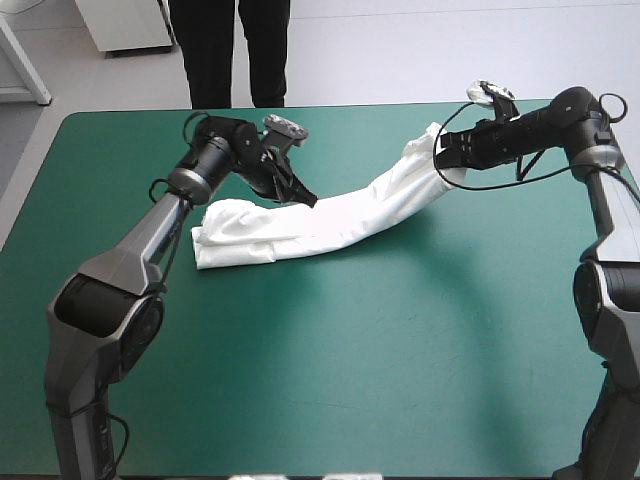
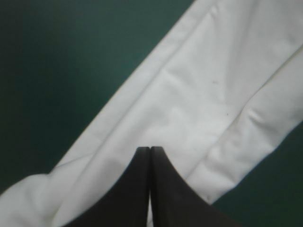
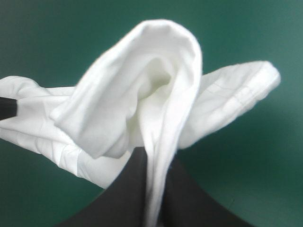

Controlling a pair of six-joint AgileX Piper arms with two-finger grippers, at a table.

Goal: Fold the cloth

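my right gripper (image 1: 443, 158) is clamped on the right end of the t-shirt (image 1: 310, 225), holding it up off the teal-green cover (image 1: 350, 380) at the far right. the rest lies as a long band running to the left. my left gripper (image 1: 307, 200) has its fingers together, tip over the band's middle, with no cloth visibly between them. i'd carry the raised end leftward, low and level, so its edges land square. count: one t-shirt, two grippers.

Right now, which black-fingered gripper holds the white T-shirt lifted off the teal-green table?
The right gripper, pinching the raised end of the T-shirt; the left gripper is shut over its flat middle.
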